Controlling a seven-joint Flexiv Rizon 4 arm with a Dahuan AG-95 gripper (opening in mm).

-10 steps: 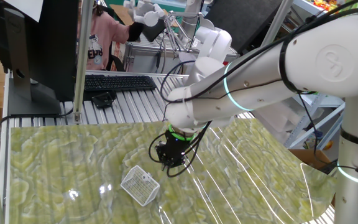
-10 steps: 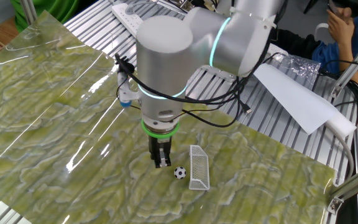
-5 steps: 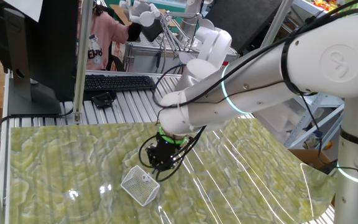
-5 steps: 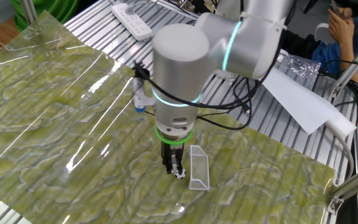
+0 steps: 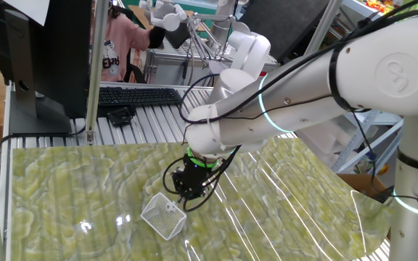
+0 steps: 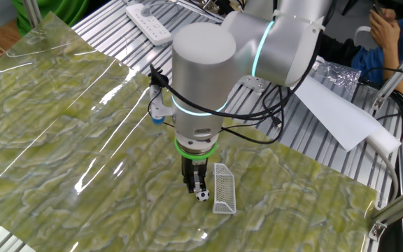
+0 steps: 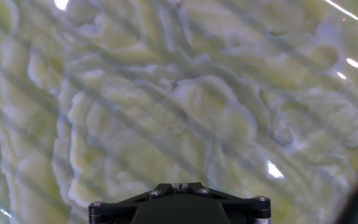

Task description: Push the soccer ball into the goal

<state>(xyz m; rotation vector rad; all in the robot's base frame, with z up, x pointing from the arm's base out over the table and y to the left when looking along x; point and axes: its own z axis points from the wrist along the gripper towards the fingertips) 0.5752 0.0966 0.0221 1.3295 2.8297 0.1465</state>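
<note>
The soccer ball [image 6: 201,196], tiny and white with black patches, rests on the green mat just left of the goal [image 6: 224,187], a small white mesh net. My gripper [image 6: 195,185] points straight down, shut with nothing in it, its tips right against the ball's left side. From the opposite side the goal [image 5: 164,215] lies below and left of the gripper [image 5: 186,191], and the ball is hidden there. The hand view holds only the shut gripper [image 7: 179,185] over bare mat.
A green marbled mat [image 6: 61,119] covers the slatted table. Behind it stand a keyboard [image 5: 138,96] and a monitor [image 5: 42,51]. A power strip [image 6: 149,24] and a sheet of white paper [image 6: 331,112] lie off the mat.
Over the last second the gripper slid toward the goal until it reached the ball. The ball has hardly shifted. Over the last half second almost nothing moved.
</note>
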